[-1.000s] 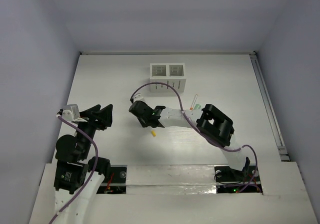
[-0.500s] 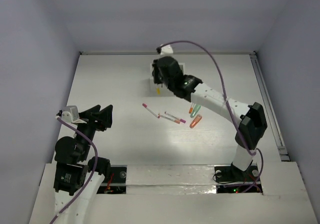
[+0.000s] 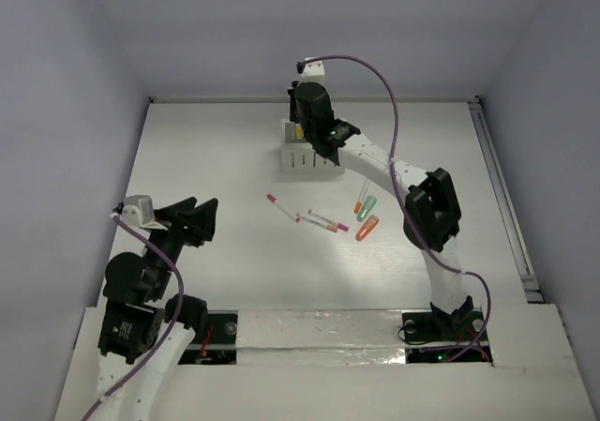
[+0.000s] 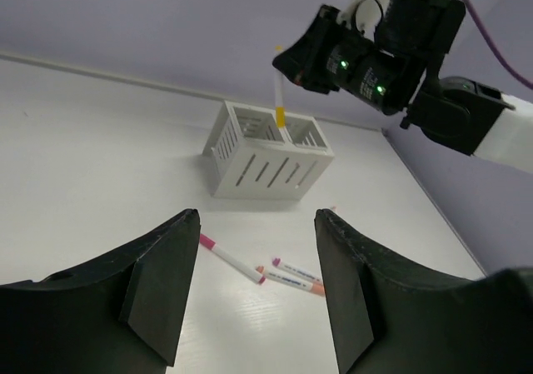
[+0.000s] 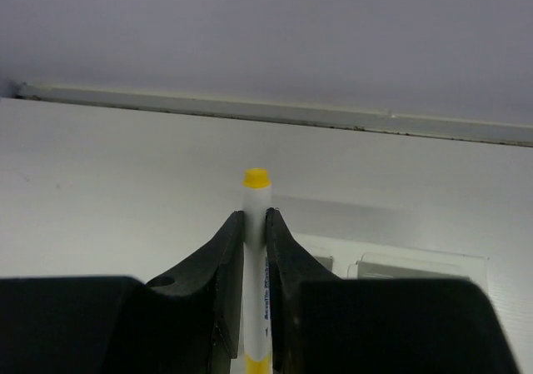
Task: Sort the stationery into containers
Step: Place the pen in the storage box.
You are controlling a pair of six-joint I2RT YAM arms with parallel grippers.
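Observation:
My right gripper (image 3: 302, 130) is shut on a white pen with yellow ends (image 5: 256, 197), held upright over the white two-compartment box (image 3: 306, 162). In the left wrist view the pen (image 4: 281, 99) hangs with its lower end at the box's (image 4: 265, 171) top, near the divider. A pink-capped pen (image 3: 281, 206), two more pens (image 3: 323, 221), an orange stub (image 3: 367, 227), a mint-green stub (image 3: 367, 206) and a thin pen (image 3: 361, 194) lie on the table. My left gripper (image 4: 257, 307) is open and empty, well short of them.
The white table ends at a back wall seam (image 5: 250, 112) just behind the box. A metal rail (image 3: 502, 196) runs along the table's right edge. The right arm (image 3: 427, 205) stretches past the stubs and pens.
My right arm has swung from the middle of the table to above the box, carrying the yellow pen. The pens it hid now show. My left arm barely shifted.

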